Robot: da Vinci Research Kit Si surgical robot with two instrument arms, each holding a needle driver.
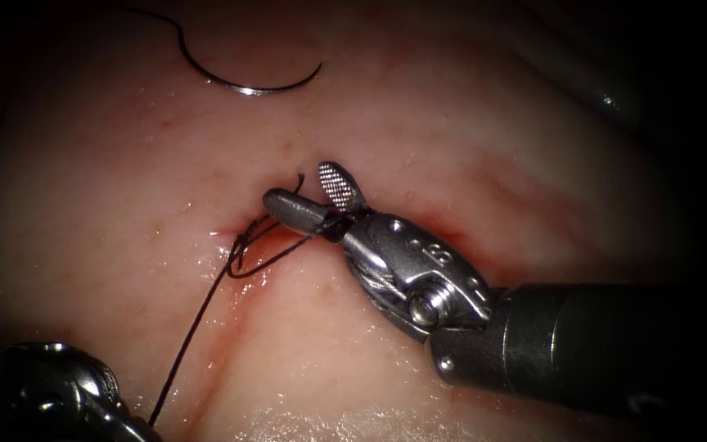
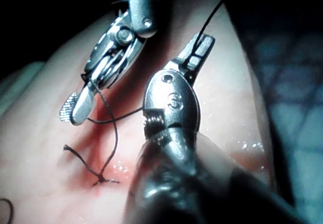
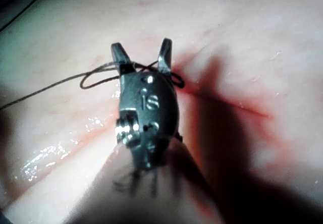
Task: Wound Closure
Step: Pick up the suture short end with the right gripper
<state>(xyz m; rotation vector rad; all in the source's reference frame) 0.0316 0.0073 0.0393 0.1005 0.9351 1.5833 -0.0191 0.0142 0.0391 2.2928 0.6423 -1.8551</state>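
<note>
Lying free on the tissue (image 1: 468,139) at upper left of the endoscope frame, the needle (image 1: 243,86) sits well apart from both tools. At the cut (image 1: 243,245), the thread (image 1: 284,250) crosses between the right tool's (image 1: 321,195) spread jaws — nearer arm — while the left tool (image 2: 198,49) pinches thread at lower left.

The right arm's polished steel wristed tool (image 1: 321,200) has two short jaws, one faced with fine cross-hatching, a round pivot screw, stamped markings and a dark cylindrical shaft. The left arm's similar grey metal tool (image 2: 198,47) bears what may be an "S".
</note>
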